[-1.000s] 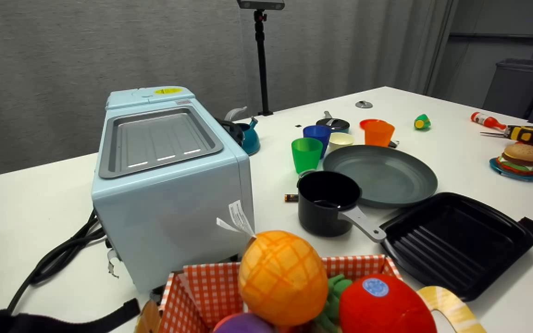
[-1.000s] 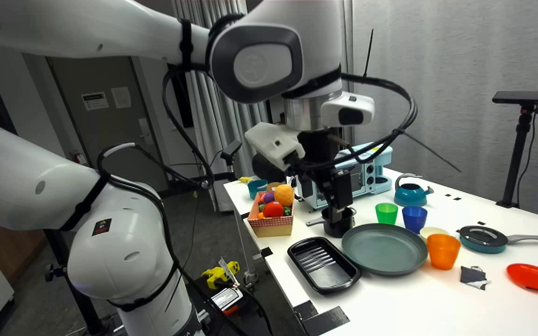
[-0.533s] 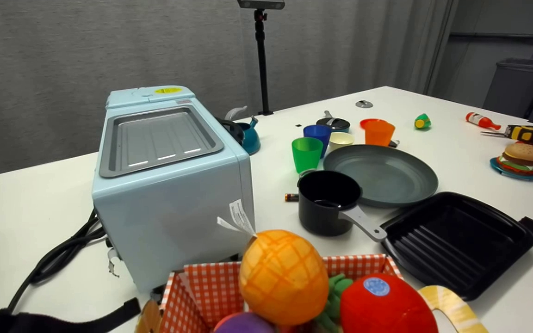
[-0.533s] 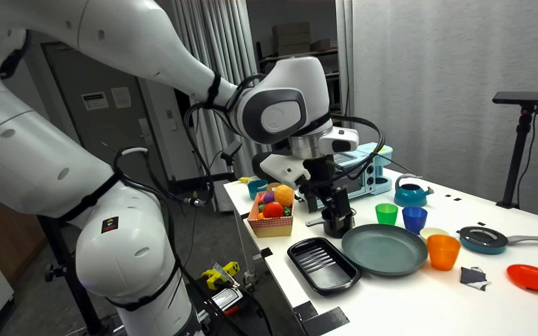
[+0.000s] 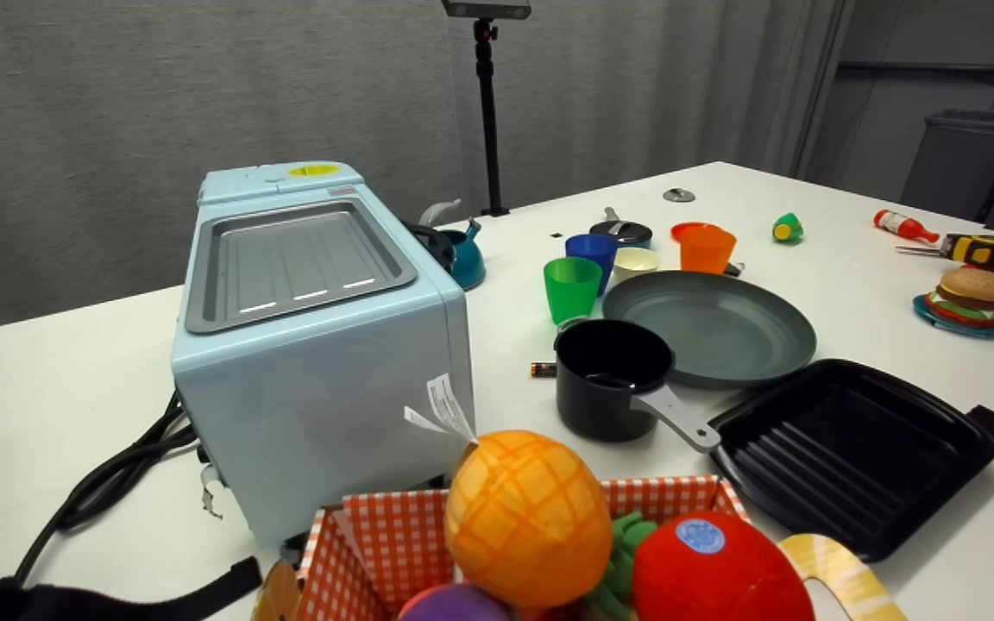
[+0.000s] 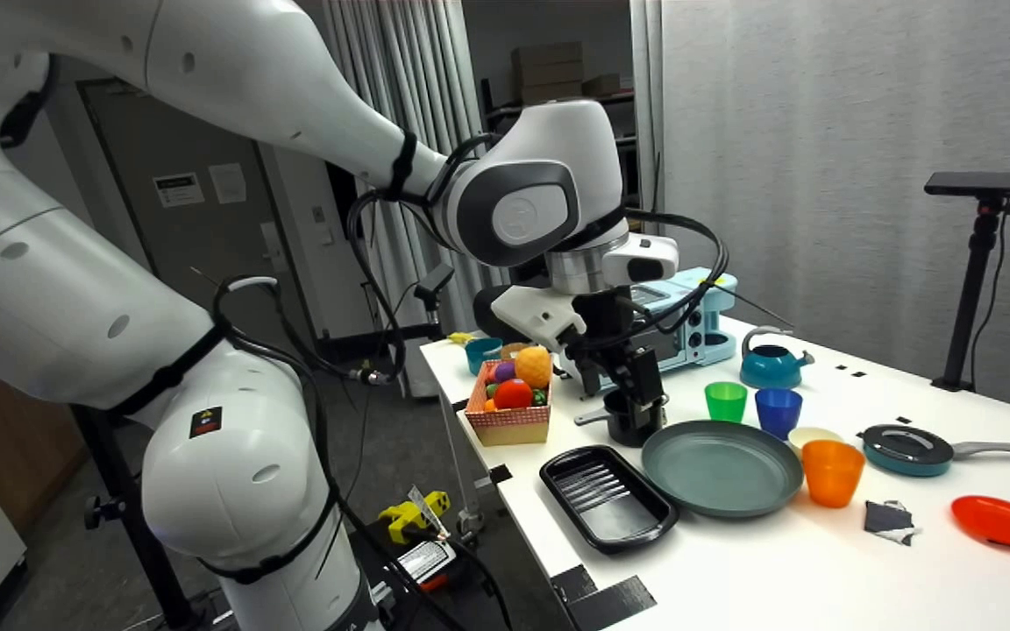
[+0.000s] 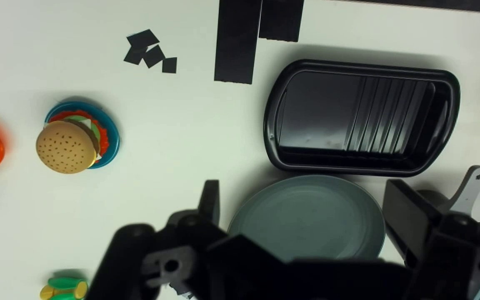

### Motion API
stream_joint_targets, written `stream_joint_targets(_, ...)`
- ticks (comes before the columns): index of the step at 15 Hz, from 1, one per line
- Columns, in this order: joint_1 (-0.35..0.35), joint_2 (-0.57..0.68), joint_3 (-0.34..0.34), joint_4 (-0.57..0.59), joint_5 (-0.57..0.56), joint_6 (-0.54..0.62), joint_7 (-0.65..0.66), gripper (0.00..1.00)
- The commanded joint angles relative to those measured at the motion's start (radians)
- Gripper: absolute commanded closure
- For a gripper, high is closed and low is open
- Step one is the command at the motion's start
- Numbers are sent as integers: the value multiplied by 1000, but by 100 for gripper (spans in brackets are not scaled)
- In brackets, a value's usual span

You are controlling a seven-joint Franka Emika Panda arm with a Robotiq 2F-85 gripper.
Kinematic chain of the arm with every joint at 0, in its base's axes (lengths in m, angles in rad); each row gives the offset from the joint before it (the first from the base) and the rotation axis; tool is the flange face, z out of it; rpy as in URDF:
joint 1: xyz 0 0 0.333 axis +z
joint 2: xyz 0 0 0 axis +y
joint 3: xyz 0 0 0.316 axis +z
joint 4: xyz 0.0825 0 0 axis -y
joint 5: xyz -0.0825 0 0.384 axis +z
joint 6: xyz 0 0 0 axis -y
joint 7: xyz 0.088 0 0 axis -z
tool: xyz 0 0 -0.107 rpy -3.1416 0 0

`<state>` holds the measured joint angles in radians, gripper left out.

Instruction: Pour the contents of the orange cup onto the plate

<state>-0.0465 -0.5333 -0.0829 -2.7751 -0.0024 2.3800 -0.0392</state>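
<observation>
The orange cup (image 6: 833, 473) stands upright on the table at the rim of the plate, in both exterior views (image 5: 707, 248). Its contents cannot be seen. It does not show in the wrist view. The dark grey plate (image 6: 722, 469) lies flat, with nothing visible on it; it also shows in an exterior view (image 5: 713, 323) and in the wrist view (image 7: 306, 216). My gripper (image 7: 302, 200) is open and empty, with its fingers apart on either side of the plate in the picture. In an exterior view my gripper (image 6: 645, 412) hangs above the table, in front of the black pot.
A black ridged pan (image 6: 608, 499) and black pot (image 5: 613, 379) adjoin the plate. Green (image 6: 726, 401), blue (image 6: 778, 412) and cream (image 6: 812, 436) cups stand behind it. A fruit box (image 6: 507, 429), toaster oven (image 5: 333, 388), toy burger (image 7: 69, 143) and red bottle (image 5: 904, 226) are around.
The arm has drawn back and lowered from one second ago, then risen very slightly in the last half second. The red bottle has shifted slightly. The orange cup and plate have not moved.
</observation>
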Motion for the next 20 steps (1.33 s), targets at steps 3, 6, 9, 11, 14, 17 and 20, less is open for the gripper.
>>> stream_joint_targets(3,-5,-1,5,1,4,-3,-3,0)
stream_joint_targets(6,-10,66,21,14,7,98,42,0)
stream_joint_targets(9,-20,172,50,31,-1,272,123,0)
stream_joint_targets(11,-35,265,81,52,-20,401,194,0)
stream_joint_targets(14,-114,440,158,124,-114,588,360,0)
stream_joint_targets(17,-263,572,231,241,-356,664,601,0)
stream_joint_targets(20,-251,658,158,408,-591,605,836,0)
